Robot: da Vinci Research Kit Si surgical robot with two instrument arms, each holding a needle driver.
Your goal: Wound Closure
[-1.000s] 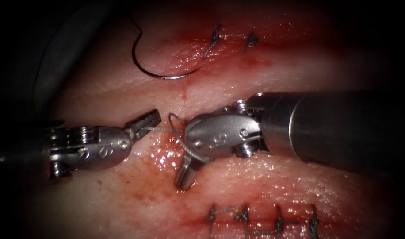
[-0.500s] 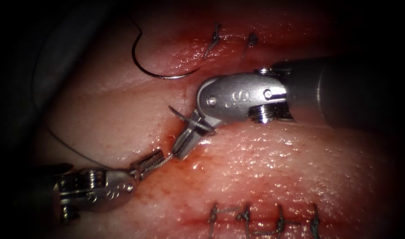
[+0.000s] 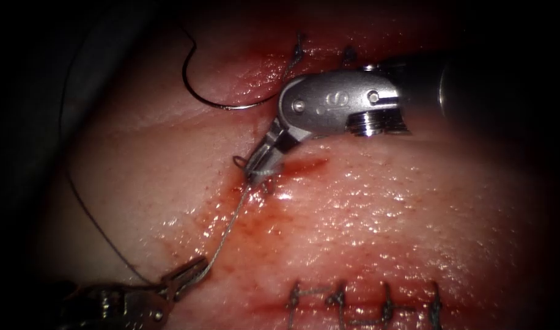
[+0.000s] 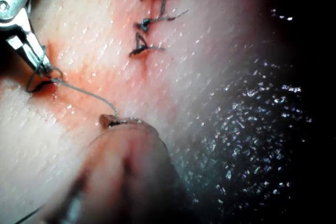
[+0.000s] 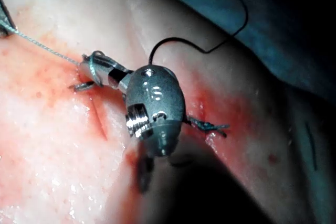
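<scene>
My right tool comes down from the upper right, and its jaws are shut on the short thread end at a small loop beside the cut. The thread runs taut from there down-left to my left tool, whose jaws are shut on it. The curved needle lies free on the tissue, up and left of the cut, and neither tool holds it. The left wrist view has the thread stretched from the right tool to my left tool. The right wrist view has the right tool, the thread and the needle.
A row of finished stitches sits along the near edge, and two more stitches lie at the far edge. Slack thread trails around the left side. Red fluid wets the tissue around the cut.
My left tool has drawn its thread down and left. My right tool has risen toward the upper right. The loop around its jaws has shrunk to a small loop at the cut.
</scene>
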